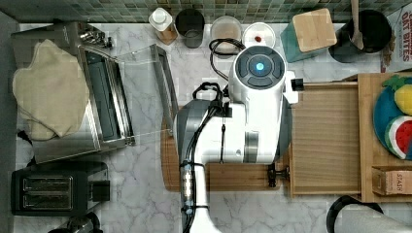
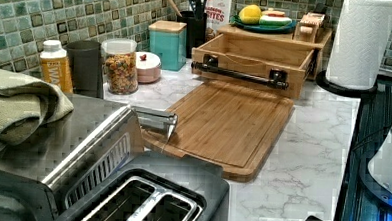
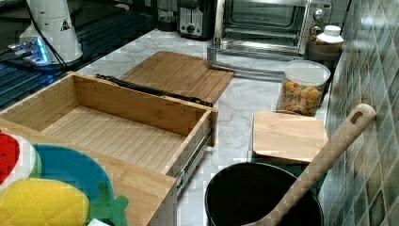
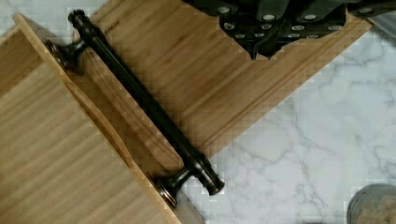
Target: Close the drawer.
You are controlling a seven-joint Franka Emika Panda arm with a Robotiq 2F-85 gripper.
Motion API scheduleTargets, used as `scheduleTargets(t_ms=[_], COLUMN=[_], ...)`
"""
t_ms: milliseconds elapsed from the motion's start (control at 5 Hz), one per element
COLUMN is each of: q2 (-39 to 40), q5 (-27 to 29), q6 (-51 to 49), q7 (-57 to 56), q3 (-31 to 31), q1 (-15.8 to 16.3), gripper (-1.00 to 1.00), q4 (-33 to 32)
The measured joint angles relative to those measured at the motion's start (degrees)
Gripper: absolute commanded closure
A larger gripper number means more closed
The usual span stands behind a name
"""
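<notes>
Top view, read from 9 o'clock across to 3 o'clock. Folded beige cloth (image 1: 50,88) lies on the toaster oven (image 1: 92,92) at 9–10 o'clock; the oven's glass door (image 1: 145,92) is dropped open toward centre. Black two-slot toaster (image 1: 57,188) sits at 8 o'clock on the marble desk (image 1: 136,204).

Centre: white Panda arm (image 1: 243,116) hangs over the wooden cutting board (image 1: 228,177), covering most of it. Along the 12 o'clock edge by the tiled wall stand an orange bottle (image 1: 163,24), a dark cup (image 1: 190,26), a cereal jar (image 1: 226,30) and a small pink-lidded dish (image 1: 259,35), then a teal canister with wooden lid (image 1: 311,34).

At 3 o'clock: the drawer (image 1: 325,141) is pulled out of its wooden stand, bottom bare, front panel toward the cutting board. Its black bar handle (image 1: 275,175) projects over the board edge; in the wrist view the handle (image 4: 144,102) runs on two posts just off the drawer front. In the left view the drawer (image 2: 259,55) stands open at 12–1 o'clock behind the board; in the right view the drawer (image 3: 117,125) is open at centre with its slide rail exposed.

Hand (image 4: 261,44): its dark underside hangs above the cutting board, apart from the handle, touching nothing. The fingers are together.

Far 3 o'clock: blue plate with toy fruit (image 1: 396,116) on the stand top; paper towel roll (image 1: 362,218) at 5 o'clock.
</notes>
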Motion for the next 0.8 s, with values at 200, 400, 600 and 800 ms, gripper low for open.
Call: scheduleTargets(t_ms=[200,400,600,800], q2=[-0.41,-0.88,-1.01,-1.18], q5=[-0.09,-0.09,-0.09,-0.09], q6=[4.74,8.76,10.8,12.42], q7=[-7.74,-21.05,-26.67,-26.78], q3=[-0.02,-0.02,-2.18,-2.81], q1=[0.02,0.03,2.25,2.92], gripper=[1.0,1.0,1.0,1.0], q4=[-2.8,-5.88,-8.67,-11.47])
